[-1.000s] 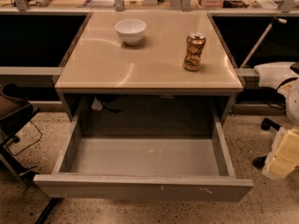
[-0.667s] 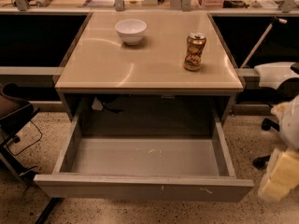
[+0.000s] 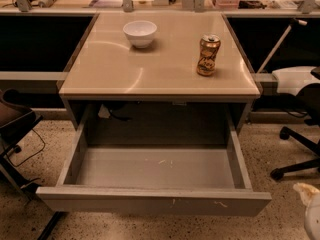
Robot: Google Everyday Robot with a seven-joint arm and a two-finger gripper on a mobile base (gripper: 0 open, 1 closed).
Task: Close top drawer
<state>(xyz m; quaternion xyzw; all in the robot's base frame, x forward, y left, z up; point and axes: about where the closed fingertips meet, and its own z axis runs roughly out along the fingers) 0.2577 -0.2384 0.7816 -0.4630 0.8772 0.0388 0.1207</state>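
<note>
The top drawer point(image 3: 155, 201) is pulled all the way out from under the beige table top point(image 3: 160, 69). Its flat grey front panel, marked with small pale chips, faces me at the bottom of the camera view. Its grey tray interior point(image 3: 155, 166) holds nothing but a few pale specks. My gripper point(image 3: 307, 196) shows only as a pale tip at the bottom right corner, to the right of the drawer front's right end and apart from it. The rest of the arm is out of view.
A white bowl point(image 3: 140, 33) and a gold drink can point(image 3: 208, 55) stand on the table top. A black office chair base point(image 3: 300, 154) stands at the right, and another chair point(image 3: 15, 129) at the left. The floor point(image 3: 280, 219) is speckled.
My gripper has moved down and to the right, from beside the drawer's right side to the bottom right corner, mostly out of view. The drawer has stayed open.
</note>
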